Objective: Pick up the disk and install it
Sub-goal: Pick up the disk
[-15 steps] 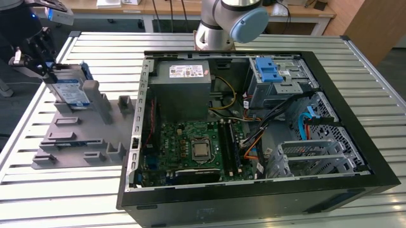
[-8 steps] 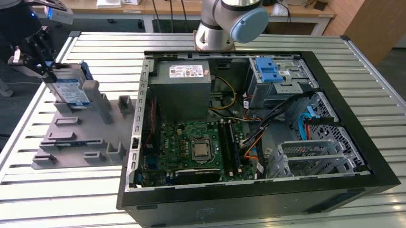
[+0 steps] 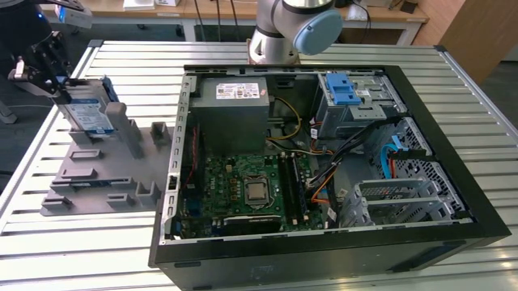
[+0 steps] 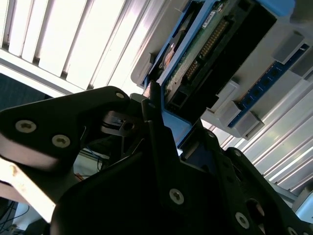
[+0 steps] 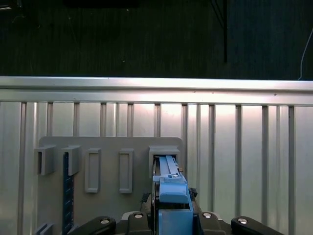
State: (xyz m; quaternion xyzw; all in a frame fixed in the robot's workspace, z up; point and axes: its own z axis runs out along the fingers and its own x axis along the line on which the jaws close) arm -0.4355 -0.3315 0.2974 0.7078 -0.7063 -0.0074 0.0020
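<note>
**Disk position.** The disk [image 3: 87, 116] stands on edge, slightly tilted, in a slot of the grey fixture [image 3: 97, 176]. The fixture lies just beside the open computer case [image 3: 453, 239], on the exterior view's left of it. The disk sits at the fixture edge farthest from the case. Its lower end is hidden inside the slot.

**End effector.** The gripper [image 3: 65, 90] is at the disk's upper end, well apart from the case. Its jaws are set narrow and clamp the disk. In the second wrist view, a black finger [image 4: 151, 115] lies against the disk's [image 4: 205, 54] blue-railed edge. The contact on the opposite side is hidden by the gripper body.

**First wrist view.** The disk [image 5: 171, 188] appears end-on, and its far end enters a fixture [image 5: 108, 144] slot. The frame edge cuts off the gripper body.

**Arm.** The base [image 3: 287, 27] stands behind the case. The frame edge cuts off the links between the base and the gripper.

**Case.** The drive bays can be made out clearly, with the cables mostly beside them.
</note>
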